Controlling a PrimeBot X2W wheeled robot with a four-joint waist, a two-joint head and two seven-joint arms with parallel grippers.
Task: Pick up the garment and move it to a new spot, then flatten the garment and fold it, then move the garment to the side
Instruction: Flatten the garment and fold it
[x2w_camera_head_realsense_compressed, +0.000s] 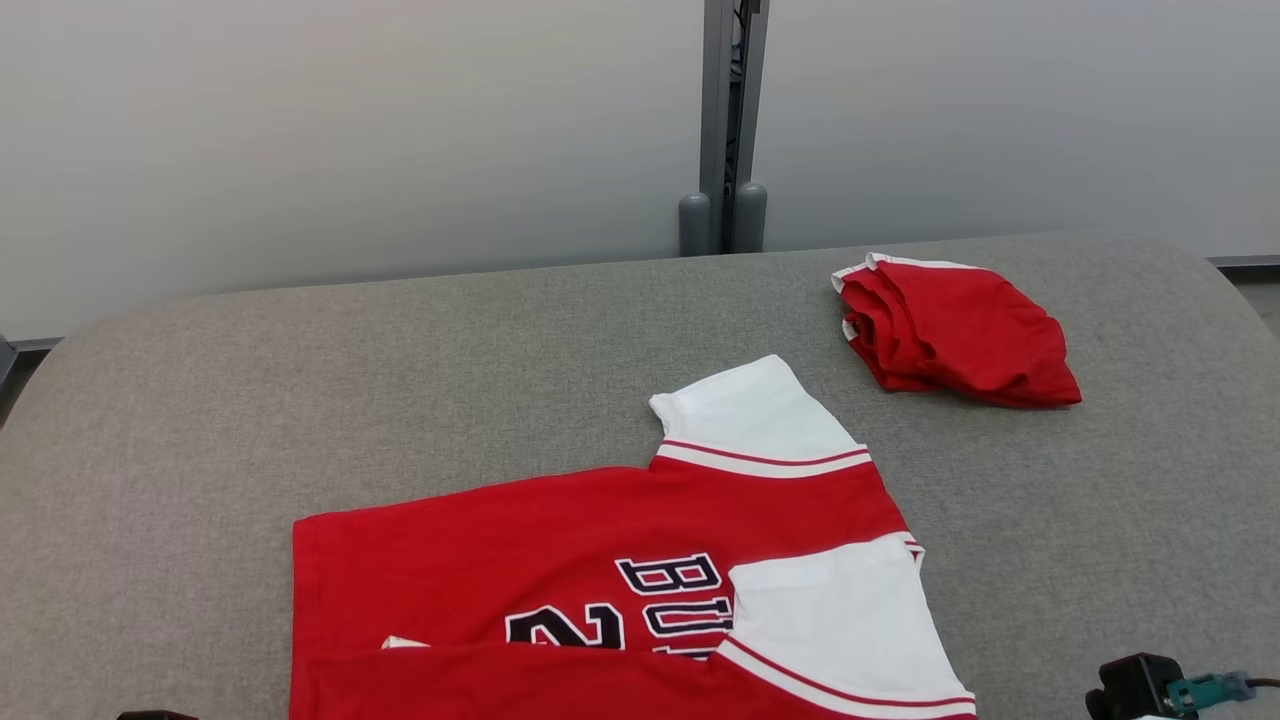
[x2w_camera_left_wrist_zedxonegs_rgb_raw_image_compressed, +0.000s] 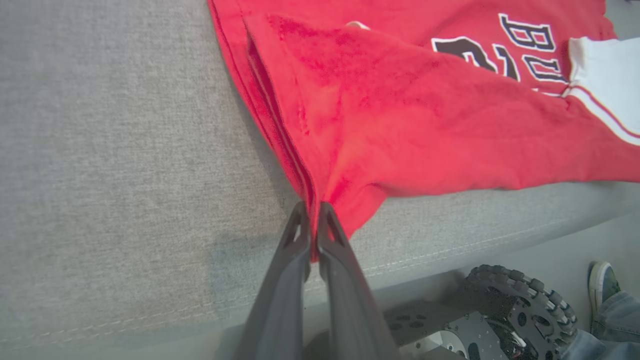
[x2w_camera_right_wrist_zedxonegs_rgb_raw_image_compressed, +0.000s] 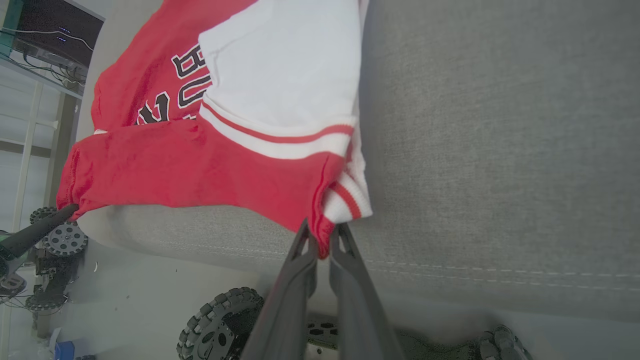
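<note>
Grips the red jersey (x2w_camera_head_realsense_compressed: 560, 540) at its two near corners. Pinches the near left corner, plain red cloth, in the left tool (x2w_camera_left_wrist_zedxonegs_rgb_raw_image_compressed: 313, 207), fingers closed tight on several layers of fabric above the near edge of the grey worktop (x2w_camera_head_realsense_compressed: 200, 420). Pinches the near right corner in the right tool (x2w_camera_right_wrist_zedxonegs_rgb_raw_image_compressed: 322, 230), fingers pressed together on red cloth just beside a ribbed white cuff (x2w_camera_right_wrist_zedxonegs_rgb_raw_image_compressed: 345, 200) with a red stripe. Stretches a red flap between the two tools, laid over the lower part of the black-and-white lettering (x2w_camera_head_realsense_compressed: 670, 585). Leaves the rest of the jersey flat on the worktop, towards the near middle, one white sleeve (x2w_camera_head_realsense_compressed: 750, 410) pointing to the far side and the other lying across the right of the chest. Shows a second red garment (x2w_camera_head_realsense_compressed: 960, 330), folded into a small bundle with white trim, on the far right of the worktop, well apart from the jersey. Shows a grey post (x2w_camera_head_realsense_compressed: 730, 120) behind the worktop, against a pale wall (x2w_camera_head_realsense_compressed: 350, 130). Shows, below the worktop edge in the left wrist view, a black knobbed wheel (x2w_camera_left_wrist_zedxonegs_rgb_raw_image_compressed: 520, 305) and, beside it, a person's shoe (x2w_camera_left_wrist_zedxonegs_rgb_raw_image_compressed: 602, 282) and a bit of denim trouser leg (x2w_camera_left_wrist_zedxonegs_rgb_raw_image_compressed: 590, 345).
</note>
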